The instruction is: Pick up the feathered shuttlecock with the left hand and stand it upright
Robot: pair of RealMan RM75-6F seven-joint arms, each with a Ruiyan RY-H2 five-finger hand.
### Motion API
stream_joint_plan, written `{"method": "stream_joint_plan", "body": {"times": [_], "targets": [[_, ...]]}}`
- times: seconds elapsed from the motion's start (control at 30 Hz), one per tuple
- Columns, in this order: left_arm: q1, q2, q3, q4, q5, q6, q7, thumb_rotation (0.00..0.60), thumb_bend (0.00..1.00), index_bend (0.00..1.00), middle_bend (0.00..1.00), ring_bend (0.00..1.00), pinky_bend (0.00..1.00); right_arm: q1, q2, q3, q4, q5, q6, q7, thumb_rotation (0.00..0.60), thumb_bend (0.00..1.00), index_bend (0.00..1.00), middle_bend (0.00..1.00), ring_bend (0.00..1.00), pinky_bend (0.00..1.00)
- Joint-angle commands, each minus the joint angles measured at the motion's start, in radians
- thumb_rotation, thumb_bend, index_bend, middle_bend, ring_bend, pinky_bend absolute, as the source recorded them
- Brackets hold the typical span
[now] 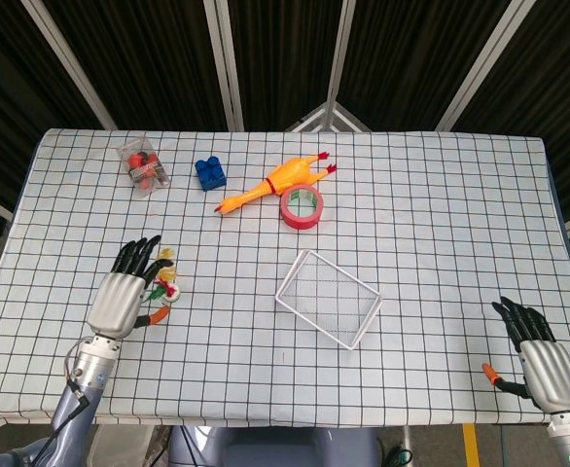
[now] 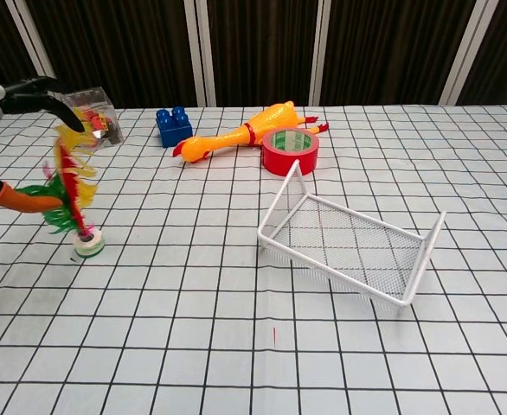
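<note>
The feathered shuttlecock (image 2: pixel 73 203) stands upright on its white and green base on the checkered cloth, with red, yellow and green feathers pointing up. From above it shows as a small coloured tuft (image 1: pixel 164 283). My left hand (image 1: pixel 122 298) is just to its left, fingers (image 2: pixel 35 90) spread above the feathers and the orange-tipped thumb (image 2: pixel 20 200) low beside the green feather. It holds nothing. My right hand (image 1: pixel 541 359) hovers open near the table's front right corner, away from everything.
At the back stand a clear box (image 1: pixel 144 165) of red items, a blue brick (image 1: pixel 210 173), a yellow rubber chicken (image 1: pixel 275 182) and a red tape roll (image 1: pixel 302 206). A white wire basket (image 1: pixel 329 297) sits mid-table, right of the shuttlecock.
</note>
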Motion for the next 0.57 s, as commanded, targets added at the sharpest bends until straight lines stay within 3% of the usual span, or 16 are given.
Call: {"method": "stream_joint_plan", "body": {"times": [0.03, 0.17, 0.33, 0.57], "targets": [[0.037, 0.055, 0.023, -0.036, 0.037, 0.039, -0.062, 0.6, 0.22, 0.18, 0.0, 0.0, 0.0, -0.001, 0.0, 0.0, 0.0, -0.002, 0.002, 0.0, 0.6, 0.34, 0.0, 0.0, 0.0, 0.0], [0.101, 0.149, 0.063, -0.062, 0.09, 0.107, -0.158, 0.6, 0.21, 0.1, 0.0, 0.0, 0.0, -0.001, -0.001, -0.001, 0.001, -0.005, 0.004, -0.005, 0.6, 0.34, 0.0, 0.0, 0.0, 0.0], [0.198, 0.254, 0.146, 0.004, 0.174, 0.208, -0.19, 0.6, 0.15, 0.01, 0.0, 0.0, 0.0, -0.001, -0.002, 0.0, 0.003, -0.004, 0.004, -0.011, 0.6, 0.34, 0.0, 0.0, 0.0, 0.0], [0.32, 0.328, 0.235, 0.092, 0.187, 0.279, -0.249, 0.6, 0.1, 0.0, 0.0, 0.0, 0.0, -0.002, -0.004, 0.0, 0.002, -0.004, 0.007, -0.021, 0.6, 0.34, 0.0, 0.0, 0.0, 0.0]]}}
